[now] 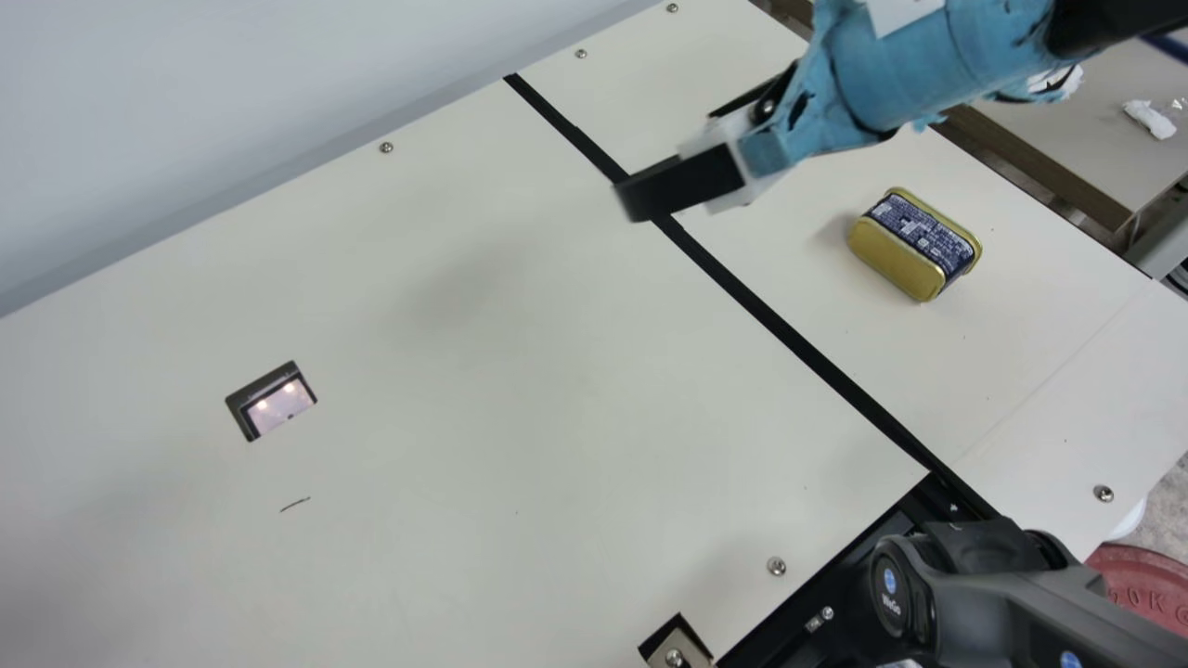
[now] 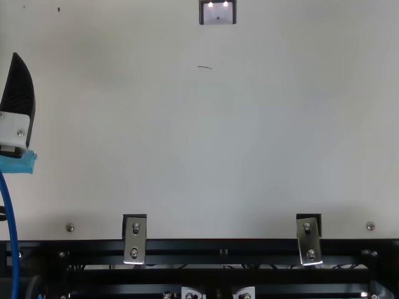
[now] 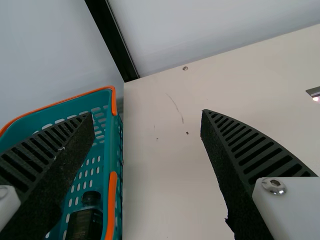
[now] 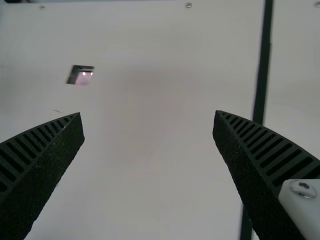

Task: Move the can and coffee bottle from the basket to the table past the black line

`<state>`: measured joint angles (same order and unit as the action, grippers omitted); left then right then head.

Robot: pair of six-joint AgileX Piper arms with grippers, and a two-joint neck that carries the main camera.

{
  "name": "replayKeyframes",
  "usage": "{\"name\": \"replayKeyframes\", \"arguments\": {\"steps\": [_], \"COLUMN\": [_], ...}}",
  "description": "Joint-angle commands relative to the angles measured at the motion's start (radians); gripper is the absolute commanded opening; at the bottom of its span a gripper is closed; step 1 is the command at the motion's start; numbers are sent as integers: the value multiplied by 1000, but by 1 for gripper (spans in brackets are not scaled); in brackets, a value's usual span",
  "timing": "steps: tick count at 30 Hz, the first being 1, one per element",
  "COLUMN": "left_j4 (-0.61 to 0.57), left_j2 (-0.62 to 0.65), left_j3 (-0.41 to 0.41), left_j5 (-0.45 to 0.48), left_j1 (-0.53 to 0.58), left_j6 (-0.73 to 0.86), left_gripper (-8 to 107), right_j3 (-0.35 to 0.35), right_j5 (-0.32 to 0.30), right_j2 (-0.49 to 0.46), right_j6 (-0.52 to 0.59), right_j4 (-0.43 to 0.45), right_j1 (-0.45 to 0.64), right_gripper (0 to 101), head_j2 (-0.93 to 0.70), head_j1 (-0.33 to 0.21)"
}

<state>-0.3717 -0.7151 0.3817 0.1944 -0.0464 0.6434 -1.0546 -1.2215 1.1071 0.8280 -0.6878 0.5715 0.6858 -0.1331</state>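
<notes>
The gold can with a dark blue label (image 1: 914, 243) lies on the table to the right of the black line (image 1: 784, 325) in the main view. Near that line, over the table, my right gripper (image 1: 670, 156) is open, clear of the can; the right wrist view shows this gripper (image 4: 149, 116) with nothing between its fingers. One finger of my left gripper (image 2: 19, 93) appears at the top view's left edge. Seen from its wrist, the left gripper (image 3: 147, 117) is open and empty, close to the teal basket (image 3: 114, 150). A dark capped bottle (image 3: 85, 222) stands inside the basket, partly hidden by a finger.
A grey wall (image 1: 232, 93) runs along the table's far side. The table (image 1: 520, 371) has a small square cutout (image 1: 278, 404). A black frame with metal brackets (image 2: 134, 240) borders the table's near edge, and a red weight plate (image 1: 1146, 580) lies below the table's corner.
</notes>
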Motion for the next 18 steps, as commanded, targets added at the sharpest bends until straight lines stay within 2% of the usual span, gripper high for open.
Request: {"name": "replayKeyframes", "arguments": {"steps": [1, 10, 18], "left_j4": [0, 0, 0], "left_j2": [0, 0, 0], "left_j3": [0, 0, 0], "left_j5": [0, 0, 0], "left_j1": [0, 0, 0], "left_j6": [0, 0, 0], "left_gripper": [90, 90, 90], "right_j3": [24, 69, 89], "right_j5": [1, 1, 1], "right_j2": [-22, -115, -210], "right_j6": [-31, -171, -302], "right_j4": [-77, -204, -211], "right_j1": [-40, -164, -283], "right_gripper": [101, 101, 101], "head_j2": [20, 20, 20], "head_j1": [-25, -25, -25]}}
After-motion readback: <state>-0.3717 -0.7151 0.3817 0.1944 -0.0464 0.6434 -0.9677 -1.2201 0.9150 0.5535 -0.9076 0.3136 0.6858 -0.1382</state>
